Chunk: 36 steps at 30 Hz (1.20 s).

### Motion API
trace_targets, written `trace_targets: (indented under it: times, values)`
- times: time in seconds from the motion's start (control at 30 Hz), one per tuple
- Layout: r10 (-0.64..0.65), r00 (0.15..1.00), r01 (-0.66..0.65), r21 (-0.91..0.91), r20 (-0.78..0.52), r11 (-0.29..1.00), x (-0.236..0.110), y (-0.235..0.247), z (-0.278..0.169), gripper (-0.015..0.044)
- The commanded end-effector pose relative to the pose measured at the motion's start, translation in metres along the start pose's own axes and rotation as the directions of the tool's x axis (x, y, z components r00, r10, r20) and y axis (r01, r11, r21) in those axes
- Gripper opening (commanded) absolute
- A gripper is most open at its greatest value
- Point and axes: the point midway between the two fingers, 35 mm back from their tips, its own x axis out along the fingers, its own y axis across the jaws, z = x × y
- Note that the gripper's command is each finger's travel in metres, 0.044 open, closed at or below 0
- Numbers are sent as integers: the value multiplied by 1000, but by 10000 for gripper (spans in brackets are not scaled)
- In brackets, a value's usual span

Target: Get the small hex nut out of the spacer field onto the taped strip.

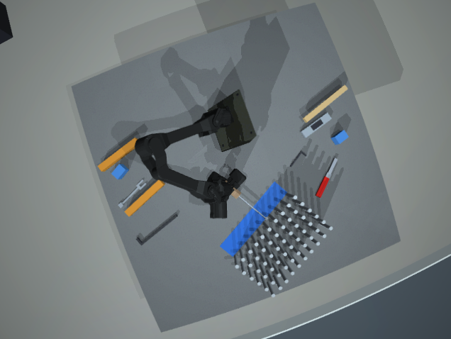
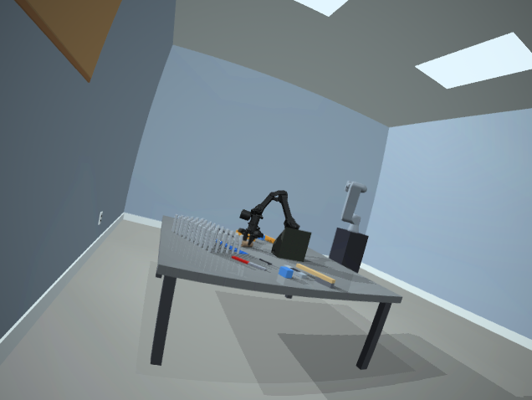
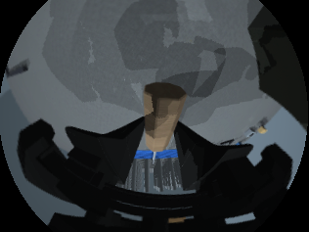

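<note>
My gripper (image 3: 159, 121) is shut on the wooden handle (image 1: 236, 193) (image 3: 164, 116) of a thin metal tool. The tool's pale rod (image 1: 251, 206) (image 3: 154, 157) reaches over the blue taped strip (image 1: 233, 245) (image 3: 142, 155), and its far tip is at the front edge of the spacer field. The metal spacers (image 1: 278, 248) (image 2: 202, 232) stand upright in rows behind the strip. I cannot make out the hex nut in any view. Whether the rod's tip touches a spacer or the nut cannot be told.
A red-handled tool (image 1: 323, 186) (image 2: 239, 259) and a small dark hex key (image 1: 298, 158) lie beside the field. A tan bar (image 1: 325, 103), a grey level (image 1: 315, 125) and a blue block (image 1: 340, 137) lie farther off. Orange bars (image 1: 145, 198), a wrench (image 1: 132, 193) and a dark hooked bar (image 1: 159, 228) lie opposite.
</note>
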Motion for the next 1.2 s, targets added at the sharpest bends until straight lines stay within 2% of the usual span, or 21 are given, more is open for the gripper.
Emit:
trace_targets:
  times: [0.0,1.17]
  values:
    - [-1,1000,1,-2,-4,1000,-1,-1,3,0]
    - [0,1000,0,1,-5,1000,-17,-1,4,0]
